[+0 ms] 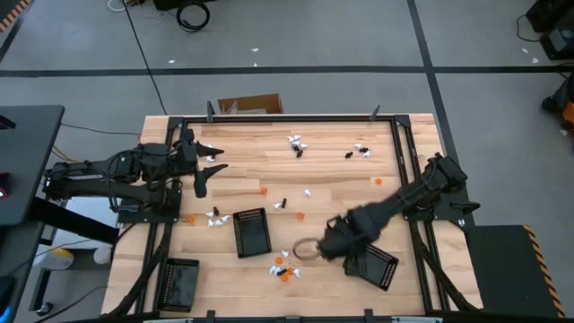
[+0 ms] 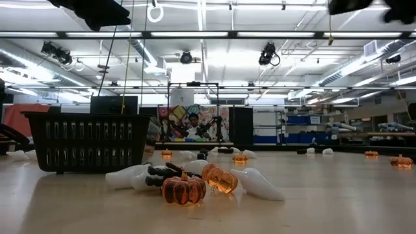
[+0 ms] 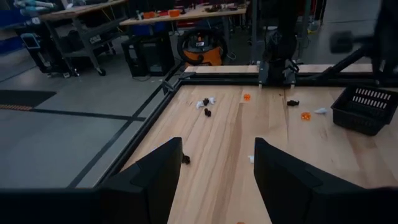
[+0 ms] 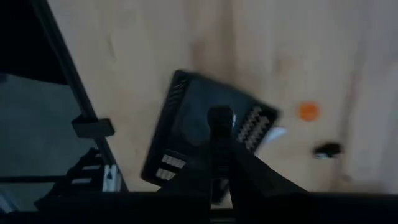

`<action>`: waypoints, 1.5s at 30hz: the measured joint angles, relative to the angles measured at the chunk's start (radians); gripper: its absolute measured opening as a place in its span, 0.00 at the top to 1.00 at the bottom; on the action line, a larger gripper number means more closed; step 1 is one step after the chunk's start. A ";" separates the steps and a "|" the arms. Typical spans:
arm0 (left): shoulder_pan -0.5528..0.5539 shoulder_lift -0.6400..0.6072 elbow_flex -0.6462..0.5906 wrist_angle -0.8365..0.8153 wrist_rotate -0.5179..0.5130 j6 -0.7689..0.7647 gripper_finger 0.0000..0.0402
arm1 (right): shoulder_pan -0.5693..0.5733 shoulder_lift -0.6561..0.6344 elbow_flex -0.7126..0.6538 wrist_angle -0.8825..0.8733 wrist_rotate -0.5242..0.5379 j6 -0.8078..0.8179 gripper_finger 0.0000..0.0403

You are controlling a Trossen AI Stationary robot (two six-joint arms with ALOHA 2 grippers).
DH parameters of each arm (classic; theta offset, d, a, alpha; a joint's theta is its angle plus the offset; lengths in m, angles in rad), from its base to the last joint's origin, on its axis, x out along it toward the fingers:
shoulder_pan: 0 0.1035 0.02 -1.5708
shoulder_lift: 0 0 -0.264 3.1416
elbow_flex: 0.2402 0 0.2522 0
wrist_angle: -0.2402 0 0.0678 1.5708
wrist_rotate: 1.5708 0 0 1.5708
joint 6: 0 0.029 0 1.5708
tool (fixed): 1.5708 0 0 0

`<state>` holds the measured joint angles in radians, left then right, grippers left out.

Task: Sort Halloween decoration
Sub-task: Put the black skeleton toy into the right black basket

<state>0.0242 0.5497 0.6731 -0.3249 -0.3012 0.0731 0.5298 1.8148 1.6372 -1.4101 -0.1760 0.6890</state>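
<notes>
Tiny orange, white and black Halloween decoration pieces lie scattered on the wooden table: one cluster near the front (image 1: 285, 266), others at the far side (image 1: 297, 144). In the low view, orange pumpkins (image 2: 184, 188) and white pieces (image 2: 260, 185) lie on the tabletop. My right gripper (image 1: 325, 244) hangs raised, pointing down, beside the right black tray (image 1: 372, 265). It is shut, with a small dark piece (image 4: 219, 117) at its tips. My left gripper (image 1: 204, 175) waits open at the table's left, above the wood. My right gripper pinches a small dark piece (image 4: 219, 117) between its two fingers, coming from above and pointing down. The piece is lifted clear, over the black tray (image 4: 186, 140). Blur hides which part of the piece the fingers are on.
A second black tray (image 1: 252, 232) stands mid-table, and a third (image 1: 179, 283) sits at the near left corner. A pale ring (image 1: 305, 249) shows next to my right gripper. A black frame (image 1: 401, 161) borders the table. More pieces lie near the left (image 1: 213, 217).
</notes>
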 joint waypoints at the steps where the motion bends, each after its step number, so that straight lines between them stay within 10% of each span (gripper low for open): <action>1: 0.000 0.000 0.000 0.007 0.000 0.000 0.48 | 0.021 -0.004 -0.028 0.026 0.007 0.035 0.91; 14: 0.000 0.000 0.000 0.068 0.000 -0.034 0.48 | 0.164 -0.051 -0.514 0.455 -0.048 0.396 0.87; 28: 0.000 0.000 0.000 0.067 0.000 -0.027 0.48 | 0.162 -0.080 -0.523 0.377 -0.081 0.437 0.50; 45: 0.000 0.000 0.000 0.066 0.000 -0.018 0.48 | 0.054 -0.440 -0.547 0.109 0.291 0.638 0.58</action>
<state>0.0241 0.5499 0.6731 -0.2584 -0.3012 0.0550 0.5839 1.3746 1.0905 -1.3012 0.1151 1.3273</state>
